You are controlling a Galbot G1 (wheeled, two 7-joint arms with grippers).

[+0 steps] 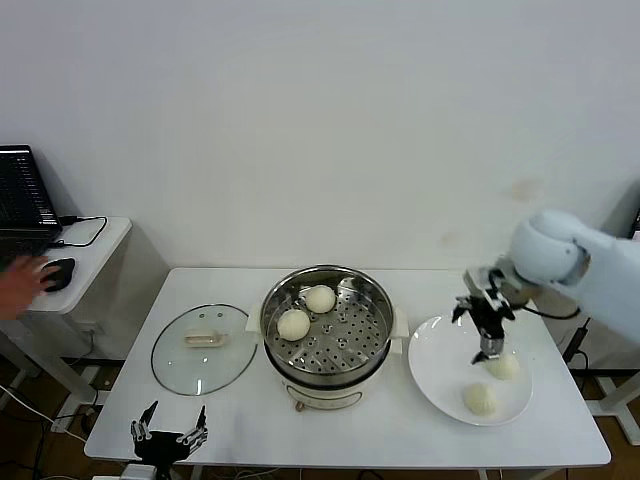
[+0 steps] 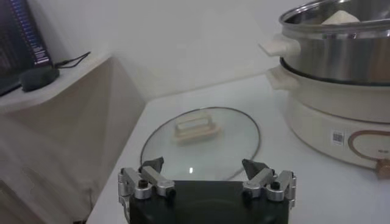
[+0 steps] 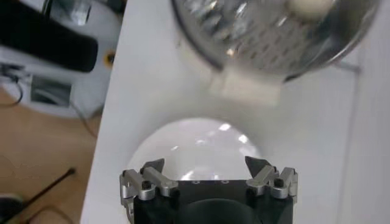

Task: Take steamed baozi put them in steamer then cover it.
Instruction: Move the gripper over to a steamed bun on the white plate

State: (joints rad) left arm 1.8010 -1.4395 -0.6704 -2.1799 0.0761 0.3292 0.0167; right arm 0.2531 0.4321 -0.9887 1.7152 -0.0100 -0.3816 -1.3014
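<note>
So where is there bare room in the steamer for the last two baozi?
The steamer has two baozi crowded at its back-left; the perforated tray's front and right are bare. The plate is bare on its left, with the open right gripper over its two buns.

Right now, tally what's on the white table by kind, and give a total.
Steamed baozi: 4, two in the steamer, two on the plate
Steamer: 1
Glass cover: 1
White plate: 1
Total: 7
</note>
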